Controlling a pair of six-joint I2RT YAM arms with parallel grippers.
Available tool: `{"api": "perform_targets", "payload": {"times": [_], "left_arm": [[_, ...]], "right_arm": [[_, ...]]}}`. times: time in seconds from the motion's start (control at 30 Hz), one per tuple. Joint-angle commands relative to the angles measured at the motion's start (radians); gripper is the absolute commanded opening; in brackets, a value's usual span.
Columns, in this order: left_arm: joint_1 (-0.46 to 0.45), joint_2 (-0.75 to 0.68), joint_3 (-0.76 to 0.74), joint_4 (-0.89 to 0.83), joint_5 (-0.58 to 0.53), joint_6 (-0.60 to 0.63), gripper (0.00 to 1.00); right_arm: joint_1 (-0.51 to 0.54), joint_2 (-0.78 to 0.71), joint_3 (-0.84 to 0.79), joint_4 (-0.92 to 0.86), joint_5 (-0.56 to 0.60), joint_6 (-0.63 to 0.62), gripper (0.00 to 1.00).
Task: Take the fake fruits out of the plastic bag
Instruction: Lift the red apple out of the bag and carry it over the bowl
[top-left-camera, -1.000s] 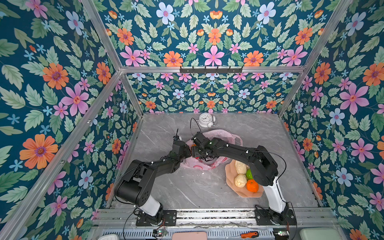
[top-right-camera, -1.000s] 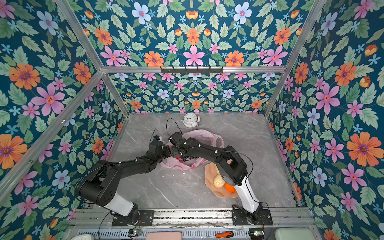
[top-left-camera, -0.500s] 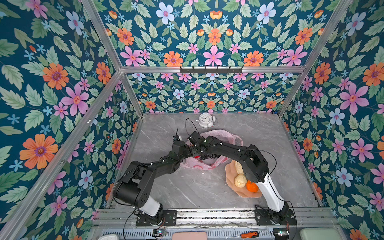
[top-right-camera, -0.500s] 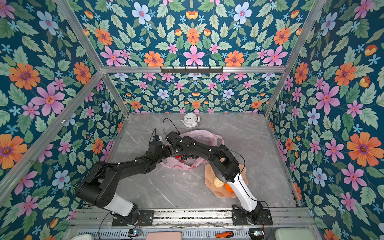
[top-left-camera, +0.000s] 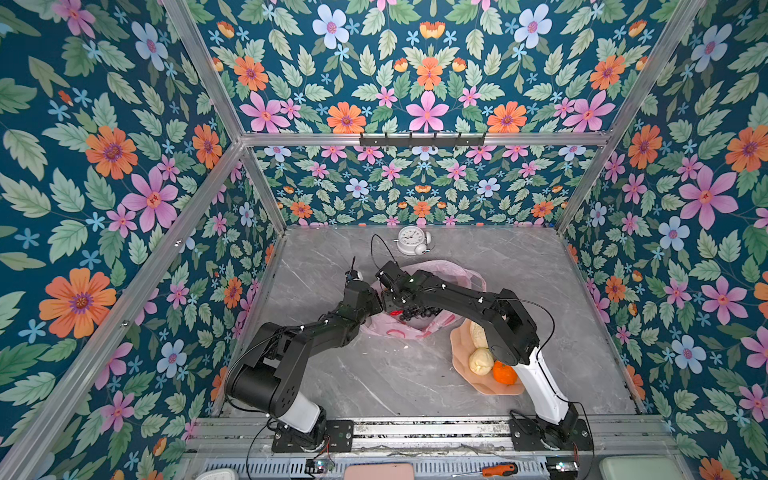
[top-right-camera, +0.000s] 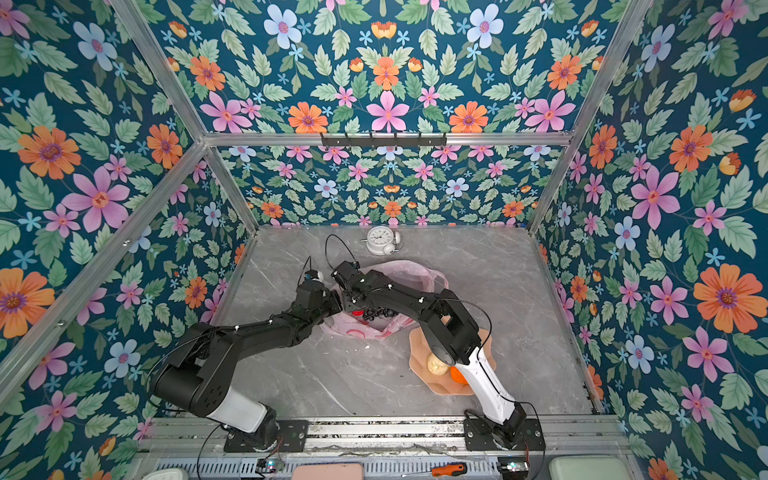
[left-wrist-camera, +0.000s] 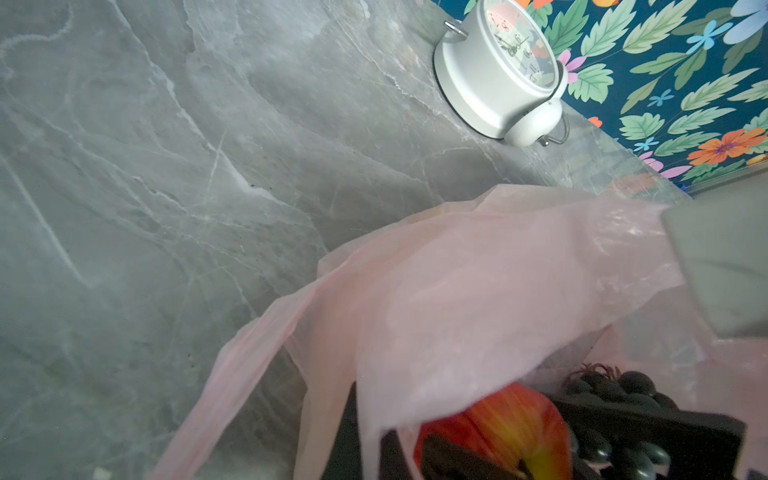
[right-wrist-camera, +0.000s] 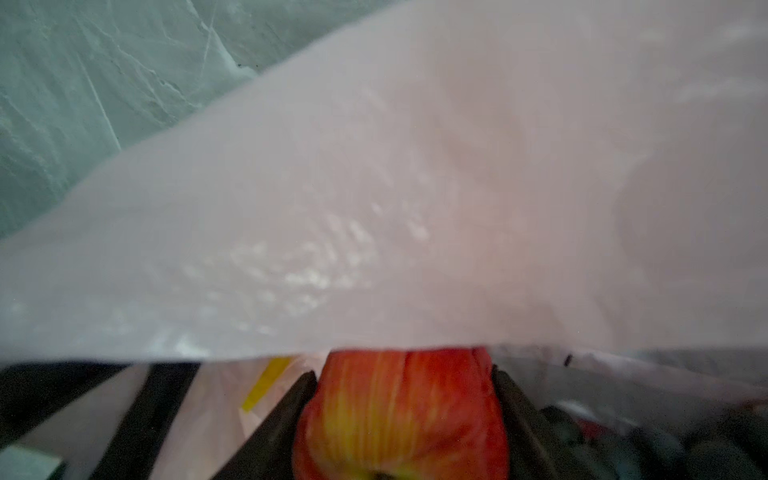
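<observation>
Inside the pink plastic bag (right-wrist-camera: 374, 187), beside a dark grape bunch (left-wrist-camera: 615, 386), the right gripper (right-wrist-camera: 404, 378) clamps a red apple (right-wrist-camera: 399, 424) by its flanks (glossy, rigid, probably light and slippery). The left gripper (top-left-camera: 376, 301), pinched shut, holds the flimsy bag's rim.

Even light — blurry wrist views

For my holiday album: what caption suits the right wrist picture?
Right gripper clasps a red apple beneath the pink plastic bag.

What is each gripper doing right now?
Left gripper: closed, pinching the plastic bag edge.
Right gripper: closed on the red apple inside the bag.
</observation>
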Motion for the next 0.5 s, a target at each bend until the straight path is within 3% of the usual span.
{"api": "perform_targets", "payload": {"times": [0.0,0.47], "left_arm": [[0.004,-0.007,0.003,-0.004,-0.014,0.017,0.05],[0.010,-0.004,0.009,-0.012,-0.008,0.025,0.05]], "right_arm": [[0.000,-0.034,-0.009,-0.011,0.012,-0.013,0.63],[0.000,-0.260,-0.163,0.017,-0.036,-0.090,0.63]]}}
